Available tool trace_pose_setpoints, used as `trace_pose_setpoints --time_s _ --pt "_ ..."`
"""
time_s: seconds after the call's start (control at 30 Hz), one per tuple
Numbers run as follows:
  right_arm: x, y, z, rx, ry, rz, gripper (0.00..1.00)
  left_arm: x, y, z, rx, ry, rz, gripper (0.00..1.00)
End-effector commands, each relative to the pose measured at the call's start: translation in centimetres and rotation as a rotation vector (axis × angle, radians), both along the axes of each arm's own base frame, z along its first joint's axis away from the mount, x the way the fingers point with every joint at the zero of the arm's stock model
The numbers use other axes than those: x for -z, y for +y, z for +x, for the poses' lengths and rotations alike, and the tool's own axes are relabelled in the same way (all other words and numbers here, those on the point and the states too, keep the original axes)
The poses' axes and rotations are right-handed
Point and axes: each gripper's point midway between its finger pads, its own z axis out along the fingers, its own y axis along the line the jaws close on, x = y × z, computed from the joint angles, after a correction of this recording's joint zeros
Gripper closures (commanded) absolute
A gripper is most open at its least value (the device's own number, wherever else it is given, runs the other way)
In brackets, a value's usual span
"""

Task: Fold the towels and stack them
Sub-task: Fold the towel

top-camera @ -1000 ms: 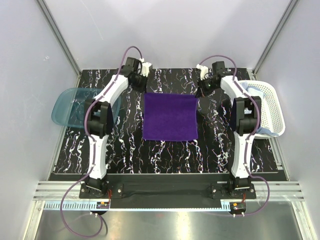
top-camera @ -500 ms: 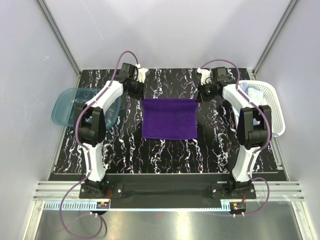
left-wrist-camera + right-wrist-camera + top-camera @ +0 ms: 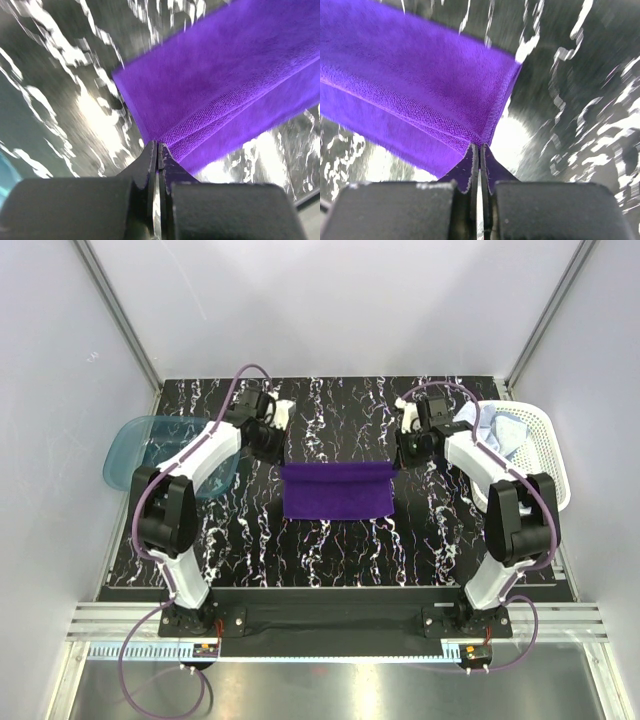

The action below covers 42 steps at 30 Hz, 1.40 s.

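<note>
Purple towel (image 3: 336,490) sits center frame in the top view on the black marbled table (image 3: 340,550), its far edge lifted & doubled over toward the near edge. Left gripper (image 3: 158,147) is pinched tight on the towel's upper-left corner, cloth between the jaws. Right gripper (image 3: 478,149) is clamped the same way on the upper-right corner. Light blue towel (image 3: 503,427) is bunched in the white basket (image 3: 556,472) at right edge. Teal tray (image 3: 130,455) at left edge.
</note>
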Motion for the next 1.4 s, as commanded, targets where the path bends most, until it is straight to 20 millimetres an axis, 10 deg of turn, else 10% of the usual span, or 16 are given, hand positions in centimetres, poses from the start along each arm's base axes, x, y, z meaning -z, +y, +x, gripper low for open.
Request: trace_pose_setpoints --time_s 0.0,0.53,0.7,1.03,1.23,1.37 --pt "-0.3 -0.5 -2.2 0.052 0.029 -0.018 1.0 -0.6 1.1 -1.8 -0.065 0.014 0.022 1.0" --pt "2.6 0.7 -7.3 0.101 0.185 0.02 0.95 3.4 1.1 -7.1 -0.074 0.115 0.061 1.0" --pt "2.4 0.9 -9.0 0.132 0.241 0.043 0.69 3.2 2.1 -8.0 -0.099 0.111 0.098 0.59" --pt "-0.4 1.7 -8.0 0.252 0.229 0.124 0.64 0.2 -2.1 -8.1 -0.15 0.127 -0.169 0.51" --pt "2.0 3.6 -8.0 0.251 0.267 0.207 0.66 4.9 -2.6 -9.1 -0.236 0.245 -0.198 0.52" --pt "5.6 1.4 -8.4 0.308 0.285 0.082 0.68 7.5 -1.1 -9.5 -0.315 0.287 -0.103 0.53"
